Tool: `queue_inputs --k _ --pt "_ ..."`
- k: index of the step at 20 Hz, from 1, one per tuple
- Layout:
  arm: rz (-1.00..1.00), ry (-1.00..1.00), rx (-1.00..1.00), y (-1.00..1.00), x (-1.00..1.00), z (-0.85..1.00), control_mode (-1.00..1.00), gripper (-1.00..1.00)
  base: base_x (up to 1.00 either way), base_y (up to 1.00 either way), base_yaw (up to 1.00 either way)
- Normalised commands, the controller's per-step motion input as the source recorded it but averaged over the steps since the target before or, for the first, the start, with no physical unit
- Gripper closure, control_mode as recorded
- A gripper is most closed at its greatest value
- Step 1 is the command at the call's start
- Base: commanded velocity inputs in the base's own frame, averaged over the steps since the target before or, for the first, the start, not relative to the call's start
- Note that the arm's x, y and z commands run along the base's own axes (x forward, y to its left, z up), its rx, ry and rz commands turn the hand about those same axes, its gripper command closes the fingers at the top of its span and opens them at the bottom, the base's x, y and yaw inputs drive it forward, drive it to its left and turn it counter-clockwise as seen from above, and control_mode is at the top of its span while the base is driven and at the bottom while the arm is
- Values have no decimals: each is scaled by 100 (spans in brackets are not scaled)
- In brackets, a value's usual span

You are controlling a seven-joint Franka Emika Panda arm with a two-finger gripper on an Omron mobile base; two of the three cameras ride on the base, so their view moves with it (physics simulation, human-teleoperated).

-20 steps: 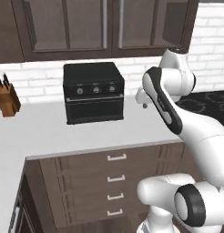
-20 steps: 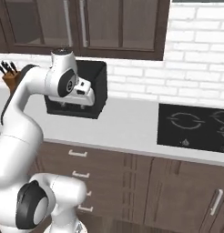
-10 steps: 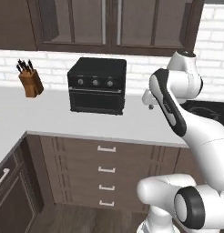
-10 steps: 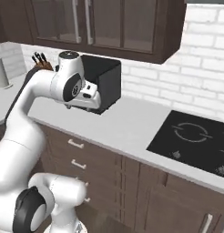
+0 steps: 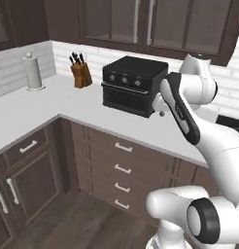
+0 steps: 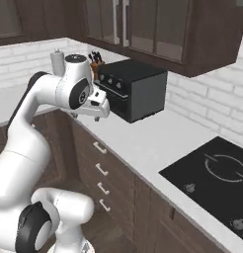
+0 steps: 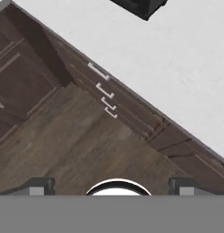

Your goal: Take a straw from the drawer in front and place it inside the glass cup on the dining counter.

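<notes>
1. Both base views have swung since half a second ago, so the camera has moved, not the kitchen things; in the left base view the boxy black toaster oven point(image 5: 134, 85) now sits further right, and a white paper towel roll on its stand point(image 5: 33, 72) has come into the picture well to the oven's left.
2. Below and in front of the oven, under the L-shaped white worktop point(image 5: 53, 104), is a stack of four dark brown wooden drawers with small silver bar handles; the top drawer point(image 5: 123, 146) is shut, as are the three beneath it.
3. The white arm's two-finger gripper point(image 5: 162, 108) hangs out in front of the worktop, above the floor and higher than the drawer, well apart from its handle.
4. In the hand view the dark fingertips point(image 7: 41, 185) stand wide apart with nothing between them.
5. The hand view looks down past the oven onto the drawer handles and the brown plank floor point(image 7: 63, 136).
6. The right base view adds a flat black cooktop point(image 6: 217, 183) set in the worktop, well to the oven's right; both base views show a wooden knife block point(image 5: 81, 73) just to the oven's left.
</notes>
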Motion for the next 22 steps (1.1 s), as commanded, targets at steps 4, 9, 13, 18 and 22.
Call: queue_inputs --k 4,9,13,18,22 --pt "0 0 0 0 0 0 100 -100 0 -83 63" --pt "0 0 0 0 0 0 100 -100 -8 -75 57" --pt "0 0 0 0 0 0 100 -100 -43 -57 47" --pt "0 0 0 0 0 0 100 -100 -20 -50 26" --pt "0 0 0 -6 0 -3 -100 -100 -2 -35 5"
